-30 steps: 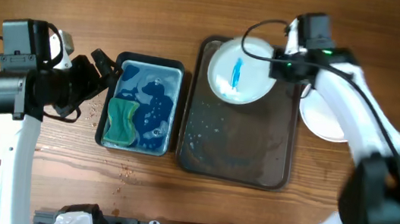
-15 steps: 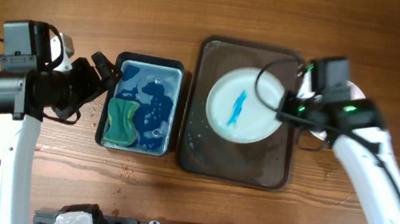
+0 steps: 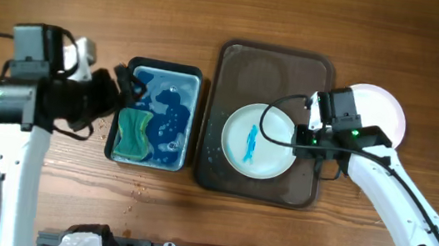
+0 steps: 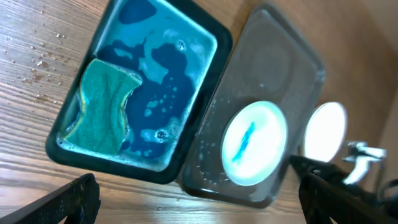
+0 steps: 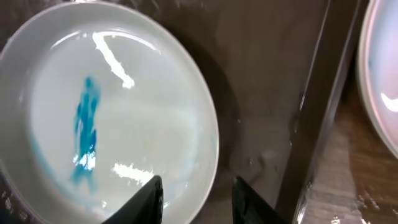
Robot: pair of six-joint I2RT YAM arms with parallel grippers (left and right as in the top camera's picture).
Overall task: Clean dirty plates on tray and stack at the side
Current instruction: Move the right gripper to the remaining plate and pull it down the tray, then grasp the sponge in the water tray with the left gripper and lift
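Observation:
A white plate with a blue smear lies on the dark brown tray, in its near half. My right gripper is at the plate's right rim. In the right wrist view the rim of the plate passes between the fingers, one over the plate's face and one over the tray. More white plate lies on the table right of the tray; how many I cannot tell. My left gripper is open and empty at the blue tub's far left corner.
A blue tub of soapy water stands left of the tray with a green sponge in it. The left wrist view shows the tub, sponge, tray and smeared plate. Water drops lie on the wood.
My right gripper carried the smeared plate from the tray's far edge toward me and lowered it onto the tray's near half. My left arm shifted slightly right.

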